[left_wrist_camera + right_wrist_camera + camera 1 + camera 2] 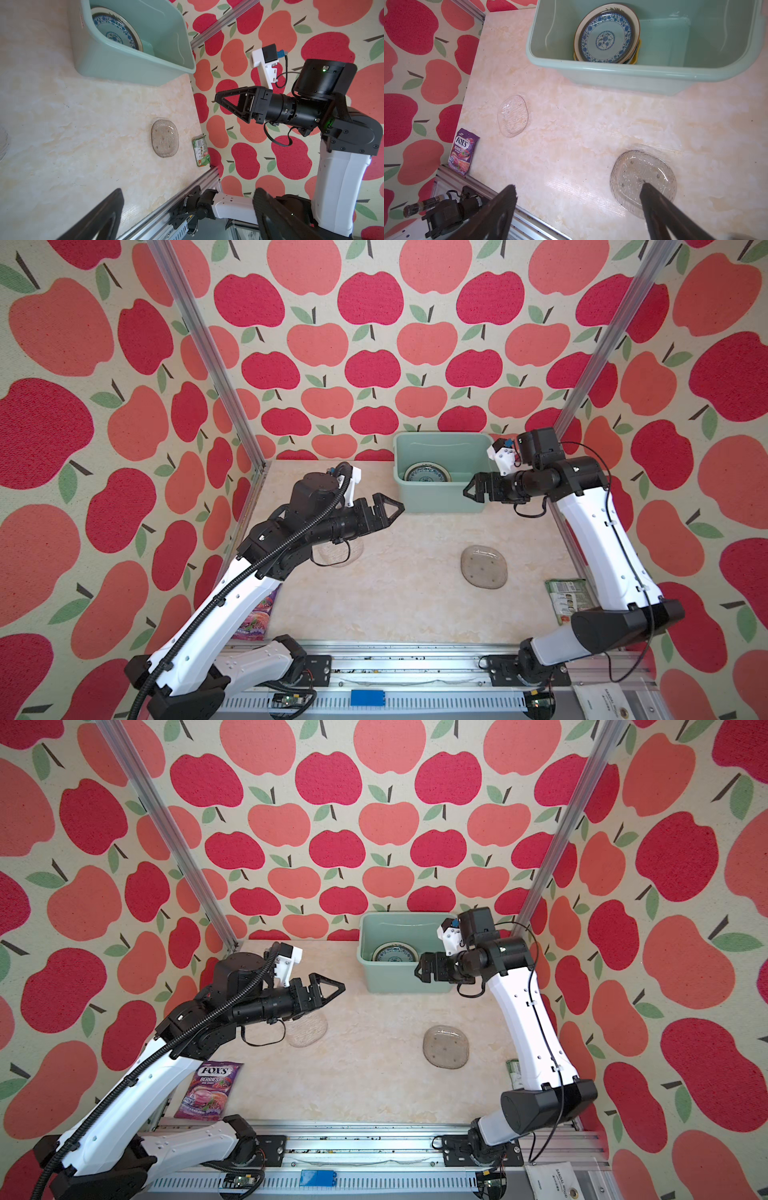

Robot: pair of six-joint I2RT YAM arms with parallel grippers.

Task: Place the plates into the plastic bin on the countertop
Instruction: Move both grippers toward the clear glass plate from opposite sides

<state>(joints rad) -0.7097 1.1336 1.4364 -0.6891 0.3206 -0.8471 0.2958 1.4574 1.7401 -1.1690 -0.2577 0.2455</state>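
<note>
At the near edge of the bench [395, 605] lie two packets that are not part of the job: a purple Fox's candy packet [210, 1090] on the left and a green snack packet [567, 599] on the right. A little farther in, two clear plates lie flat on the bench, well apart. The right glass plate [484, 567] is in the open, and the left glass plate [307, 1029] is partly hidden under the left arm [232, 593]. These two are, as I judge it, all that is left to move.

The left jaws hang above the bench between that plate and the bin, spread wide and holding nothing. The right jaws, on the right arm [602, 539], are also wide apart and empty, raised near the bin's near right corner.

Farthest, against the back wall, stands the mint-green plastic bin [440, 497]. It holds a stack of plates with the blue patterned plate [606, 38] on top (I cannot count those beneath; a yellow edge shows), so most of the work seems done.
</note>
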